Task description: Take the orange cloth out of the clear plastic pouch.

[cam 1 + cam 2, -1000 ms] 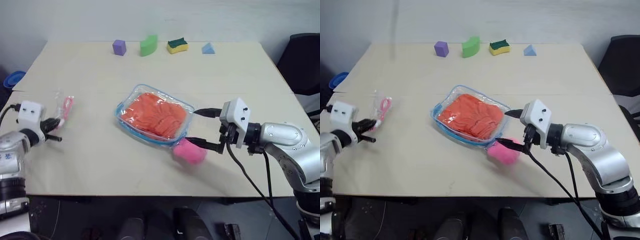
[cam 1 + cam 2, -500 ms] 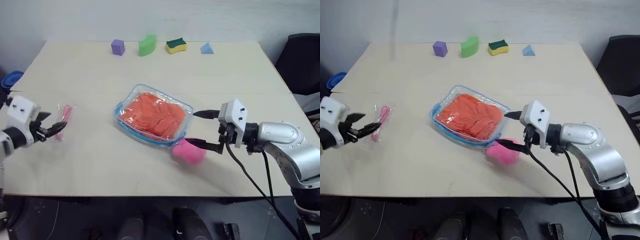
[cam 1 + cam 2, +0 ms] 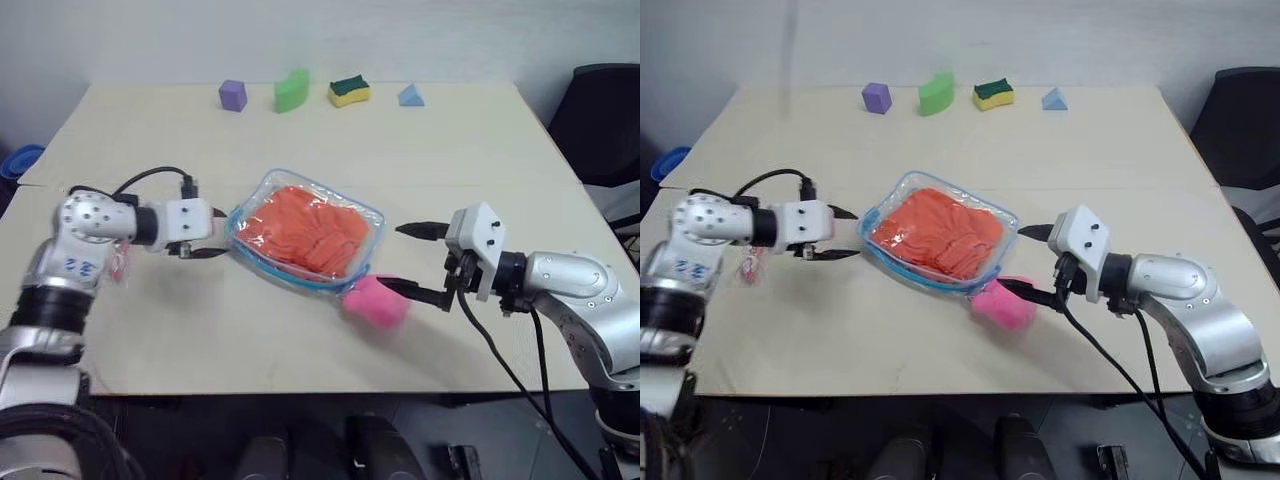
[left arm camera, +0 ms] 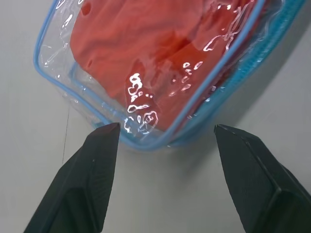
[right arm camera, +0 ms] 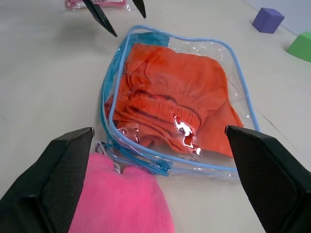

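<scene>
Left gripper [image 3: 841, 233] hovers just beside the left end of the clear plastic pouch with light-blue edging [image 3: 882, 214], its two black fingers spread apart and holding nothing; in the left wrist view the fingertips [image 4: 108, 134] frame a corner of the pouch without touching it. Right gripper [image 3: 1025, 263] sits on the opposite side, fingers spread wide, empty. One finger points at the pouch's right edge, the other hovers above the pink plush toy [image 3: 999, 304].

Bright orange fuzzy cloth [image 3: 940, 233] lies folded inside the pouch, filling most of it. Pouch lies flat near the middle of the pale beige table [image 3: 940, 140], with the plush toy touching its near right corner.

Small clear packet with a pink item inside [image 3: 748, 266] rests near the left arm. Along the far edge: purple cube [image 3: 876, 97], green curved block [image 3: 935, 93], yellow-and-green sponge [image 3: 993, 94], light-blue triangular block [image 3: 1053, 99].
</scene>
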